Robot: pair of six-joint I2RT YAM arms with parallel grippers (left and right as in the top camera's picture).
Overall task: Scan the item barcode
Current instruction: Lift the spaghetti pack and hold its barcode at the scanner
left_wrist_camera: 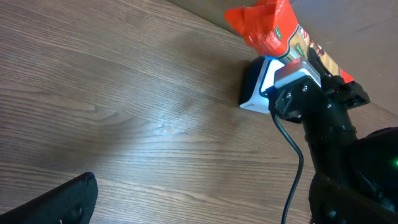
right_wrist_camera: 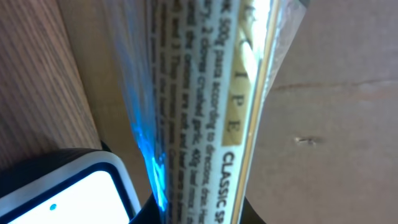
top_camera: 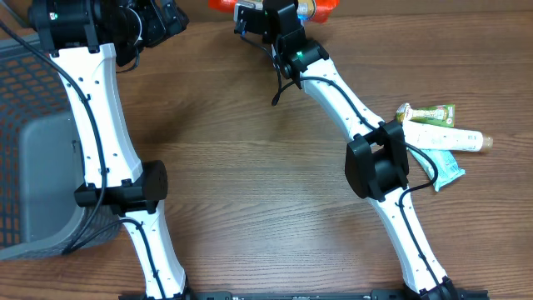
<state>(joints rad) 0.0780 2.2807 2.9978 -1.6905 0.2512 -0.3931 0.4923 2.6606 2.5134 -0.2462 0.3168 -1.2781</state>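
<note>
Orange packet [left_wrist_camera: 267, 25], clamped in the right tool [top_camera: 268, 12] at twelve o'clock, sits at the lit scanner [left_wrist_camera: 256, 87]. The left tool [top_camera: 162, 21] gapes idle. Scanning step: next, probably tilt the print toward the light.

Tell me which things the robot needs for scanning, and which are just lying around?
For the job: red packet, scanner.
Just lying about: green packet, white tube, teal packet, basket.
</note>
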